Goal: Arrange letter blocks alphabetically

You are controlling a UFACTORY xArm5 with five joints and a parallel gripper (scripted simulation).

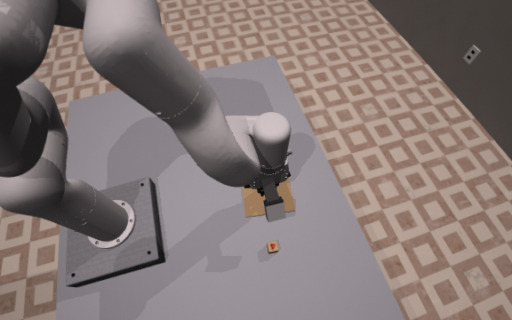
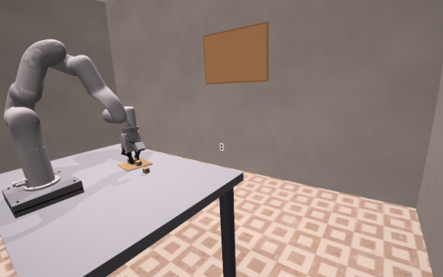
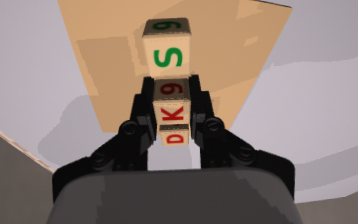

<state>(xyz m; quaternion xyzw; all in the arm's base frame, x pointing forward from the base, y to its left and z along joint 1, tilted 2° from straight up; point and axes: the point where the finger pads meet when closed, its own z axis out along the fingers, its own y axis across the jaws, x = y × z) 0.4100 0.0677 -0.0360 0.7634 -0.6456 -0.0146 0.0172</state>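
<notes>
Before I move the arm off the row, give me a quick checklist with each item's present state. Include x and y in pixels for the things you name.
1. Letters on top of the D block [image 3: 174, 138], K block [image 3: 172, 114] and S block [image 2: 138, 163] [image 3: 167, 56]: ok.
2. K between D and S: ok.
3. D fully on the mat [image 1: 252, 206] [image 2: 129, 168] [image 3: 220, 40]: cannot tell, K partly hides it.
4. Fourth block [image 1: 273, 247] [image 2: 146, 170] off the mat: ok.
5. Hand [image 1: 261, 192] [image 2: 134, 159] [image 3: 172, 89] released from K: not ok, it appears shut on it.
6. Arm away from blocks: not ok.

Room with grey walls and patterned tile floor [image 1: 372, 108] [image 2: 288, 219].
Framed corkboard [image 2: 237, 54] and electrical outlet [image 1: 472, 54] [image 2: 221, 146] on wall; grey-topped table [image 1: 327, 267] [image 2: 148, 204], dark legs; soft shadows.
</notes>
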